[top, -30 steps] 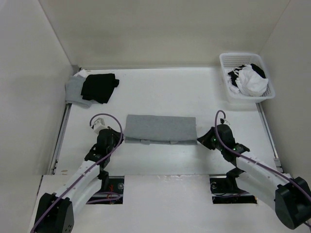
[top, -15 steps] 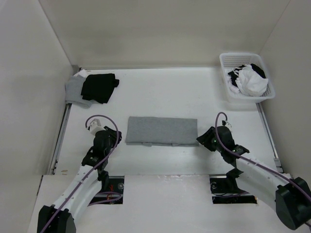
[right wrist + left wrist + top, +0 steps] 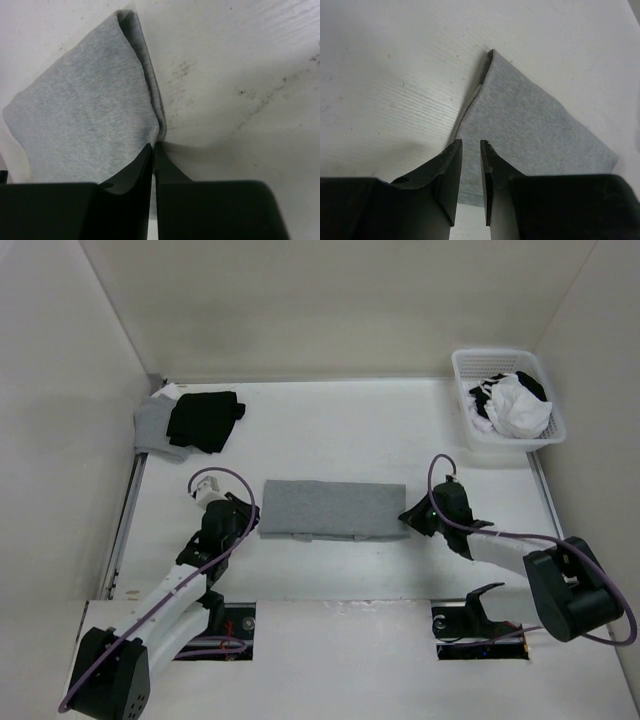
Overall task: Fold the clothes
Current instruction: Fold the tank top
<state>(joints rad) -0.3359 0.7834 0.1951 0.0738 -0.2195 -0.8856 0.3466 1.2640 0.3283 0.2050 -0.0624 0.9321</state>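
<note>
— Right gripper point(image 3: 152, 146) looks clamped on the tank top's point(image 3: 333, 506) right edge, probably to lift it for the next fold.
— Left gripper point(image 3: 471, 144) is slightly parted over the other end, gripping nothing. It's lying folded flat between the 2.

Your left gripper point(image 3: 470, 144) sits low, its jaws a narrow slit apart. Your right gripper point(image 3: 152, 146) has its jaws pressed nearly together.
</note>
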